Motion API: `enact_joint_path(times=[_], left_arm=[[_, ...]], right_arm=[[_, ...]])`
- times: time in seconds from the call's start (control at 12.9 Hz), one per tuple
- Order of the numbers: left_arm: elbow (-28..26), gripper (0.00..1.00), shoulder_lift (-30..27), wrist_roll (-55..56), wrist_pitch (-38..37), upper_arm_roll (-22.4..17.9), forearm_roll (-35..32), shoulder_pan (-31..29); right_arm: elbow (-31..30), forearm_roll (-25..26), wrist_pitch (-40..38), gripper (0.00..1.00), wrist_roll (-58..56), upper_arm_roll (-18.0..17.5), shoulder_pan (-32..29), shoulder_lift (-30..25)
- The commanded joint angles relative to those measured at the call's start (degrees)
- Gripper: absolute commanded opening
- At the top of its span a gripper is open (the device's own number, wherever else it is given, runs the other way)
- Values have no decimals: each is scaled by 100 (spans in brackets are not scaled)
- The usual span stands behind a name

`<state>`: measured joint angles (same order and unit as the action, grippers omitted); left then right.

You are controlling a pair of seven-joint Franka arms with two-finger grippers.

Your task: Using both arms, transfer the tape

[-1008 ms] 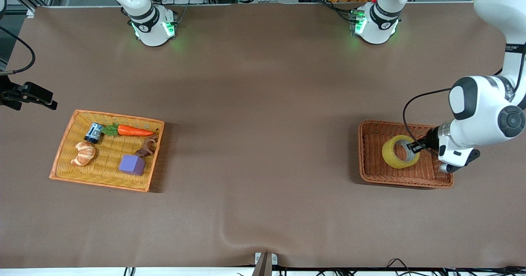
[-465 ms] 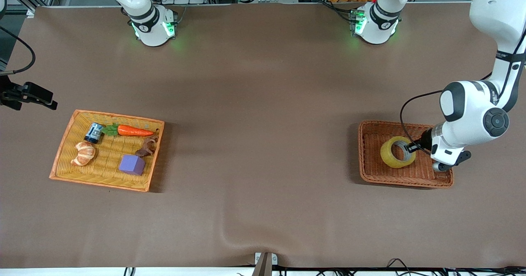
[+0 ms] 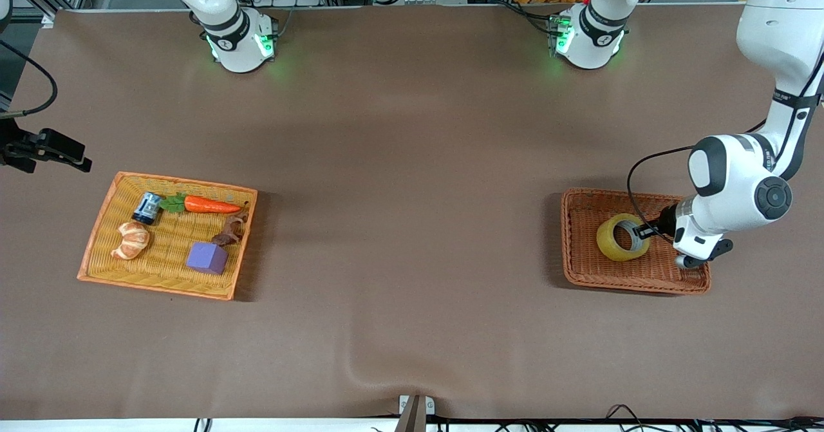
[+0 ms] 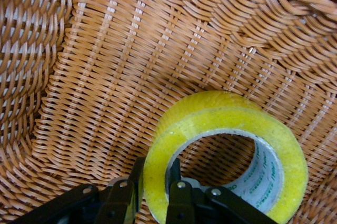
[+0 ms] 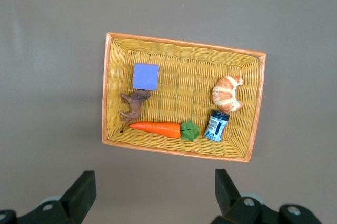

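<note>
The yellowish tape (image 3: 611, 246) (image 4: 226, 121) is tilted up on its edge inside the brown wicker basket (image 3: 569, 245) (image 4: 105, 77) at the left arm's end of the table. My left gripper (image 3: 644, 231) (image 4: 155, 176) is shut on the tape's wall, one finger inside the grey-white core and one outside. I cannot tell whether the roll still touches the basket floor. My right gripper (image 5: 154, 190) (image 3: 77, 159) waits open and empty, high over the table at the right arm's end, looking down on the yellow basket (image 5: 184, 42).
The yellow basket (image 3: 96, 239) holds a carrot (image 3: 209, 205), a croissant (image 3: 132, 240), a purple cube (image 3: 207, 257), a blue can (image 3: 147, 207) and a small brown figure (image 3: 232, 229). Bare brown tabletop lies between the two baskets.
The left arm's wrist and elbow have shifted, and the held tape has slid slightly away from the basket's middle. The right arm has not moved.
</note>
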<state>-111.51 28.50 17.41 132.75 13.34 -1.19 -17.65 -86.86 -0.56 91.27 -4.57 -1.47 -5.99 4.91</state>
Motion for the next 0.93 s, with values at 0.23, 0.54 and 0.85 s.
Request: enact_joint_path(times=[0.23,0.54,0.85], left_arm=[[59,100,-606,-89,-387,81,-712,87],[646,100,-1320,-229,-1555,308,-935,104],[2156,100,-1364,-467,-3383,793,-1674,96]], right_arm=[[117,-49,-48,100,17,-38,-16,54],[117,-58,-48,100,8,-38,-25,54],[117,-23,-48,100,-9,-38,-16,54]])
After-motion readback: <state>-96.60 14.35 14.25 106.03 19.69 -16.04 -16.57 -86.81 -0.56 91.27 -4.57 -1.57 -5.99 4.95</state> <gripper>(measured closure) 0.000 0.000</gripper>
